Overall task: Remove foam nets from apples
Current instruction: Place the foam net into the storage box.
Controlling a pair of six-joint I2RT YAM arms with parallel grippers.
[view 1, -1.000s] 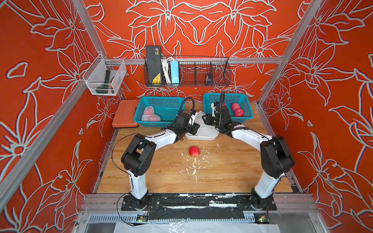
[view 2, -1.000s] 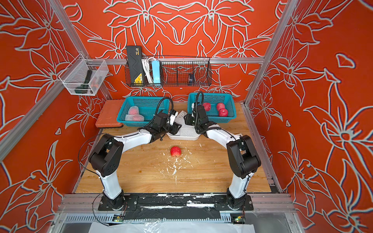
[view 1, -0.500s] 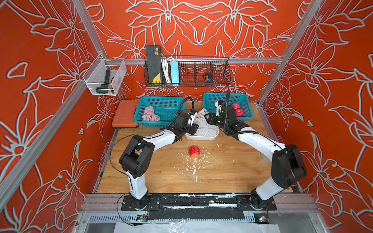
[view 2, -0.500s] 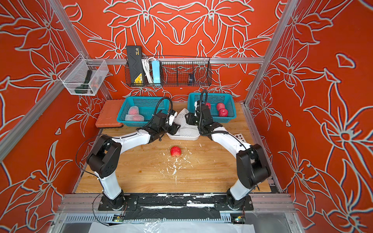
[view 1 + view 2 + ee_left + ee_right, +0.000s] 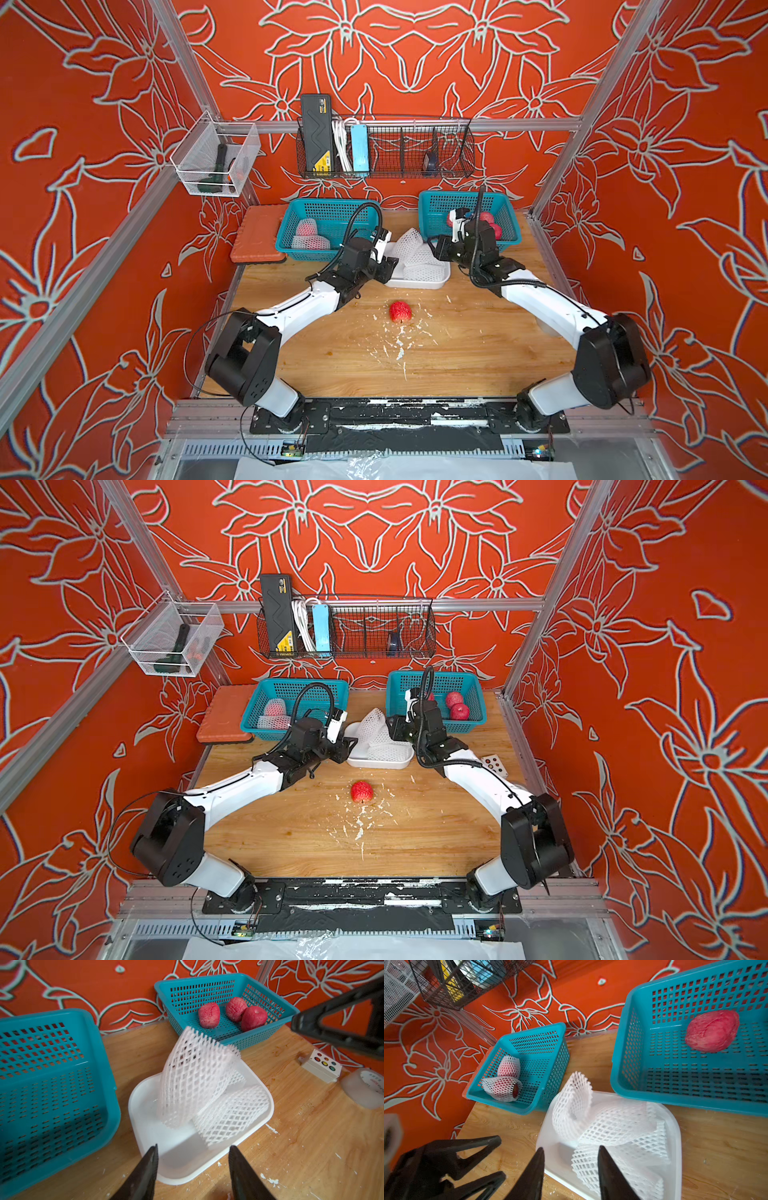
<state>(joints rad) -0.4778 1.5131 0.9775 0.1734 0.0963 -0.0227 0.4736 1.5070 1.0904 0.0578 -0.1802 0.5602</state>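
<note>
Several empty foam nets [image 5: 417,255] [image 5: 380,737] lie piled in a white tray [image 5: 415,286]; one stands upright [image 5: 193,1082] [image 5: 572,1105]. My left gripper [image 5: 391,265] [image 5: 193,1147] hovers open and empty at the tray's near-left edge. My right gripper [image 5: 433,245] [image 5: 571,1148] stands open over the tray's right side, a net below it, nothing pinched. One bare apple [image 5: 400,311] [image 5: 361,791] rests on the table. Two netted apples [image 5: 307,235] [image 5: 506,1076] sit in the left basket [image 5: 328,208]. Bare apples [image 5: 457,706] [image 5: 234,1014] sit in the right basket [image 5: 465,199].
White foam crumbs [image 5: 399,345] litter the wood in front of the apple. An orange board [image 5: 257,241] lies left of the baskets. A small button box [image 5: 494,764] and a tape roll [image 5: 365,1088] sit at the right edge. Wire racks hang on the back wall.
The right arm's elbow has swung out to the right while its gripper stayed over the tray. The left arm's elbow has swung out to the left.
</note>
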